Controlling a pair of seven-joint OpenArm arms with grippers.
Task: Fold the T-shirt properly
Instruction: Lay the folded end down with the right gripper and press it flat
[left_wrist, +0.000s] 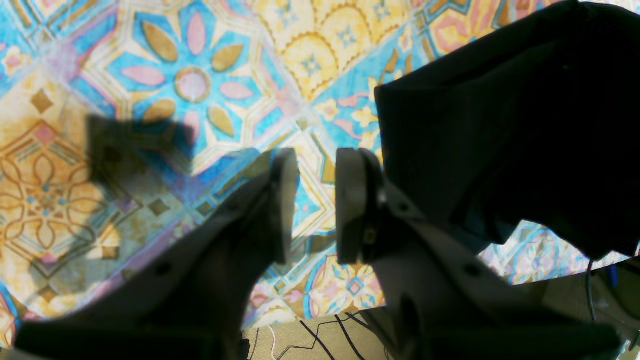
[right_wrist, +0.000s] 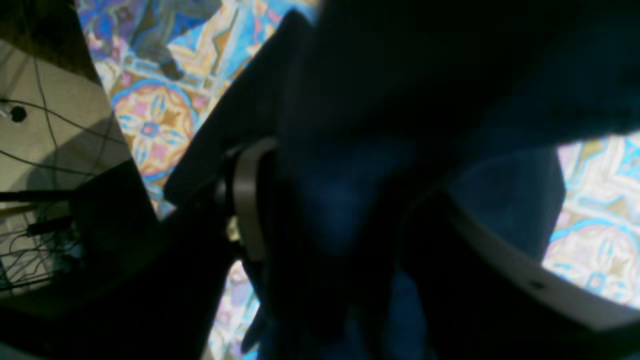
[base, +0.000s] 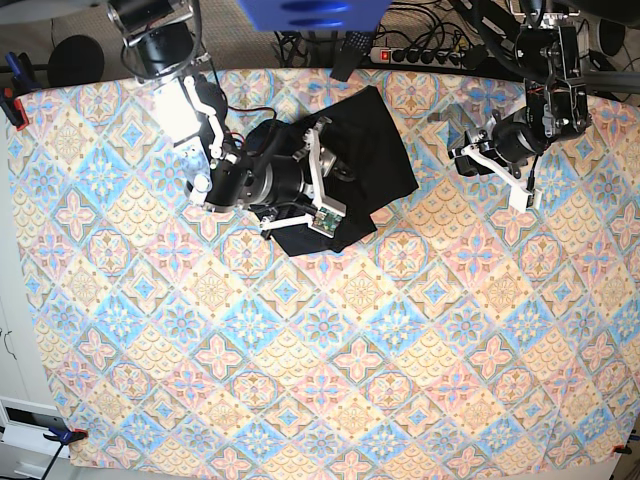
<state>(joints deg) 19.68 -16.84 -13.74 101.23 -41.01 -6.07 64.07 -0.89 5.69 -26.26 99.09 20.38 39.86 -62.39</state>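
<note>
The right claw, upper middle of the base view, stands with jaws apart; the left claw, upper right, stands slightly parted, holding nothing.

Three cameras: one overhead, two riding the wrists.

Your base view looks straight down from high above the tablecloth, taking in nearly its whole spread with the T-shirt near its far edge. Your left wrist view peers close along its fingers at the tablecloth beside the T-shirt. Your right wrist view sits almost against the T-shirt, which all three views share.
</note>
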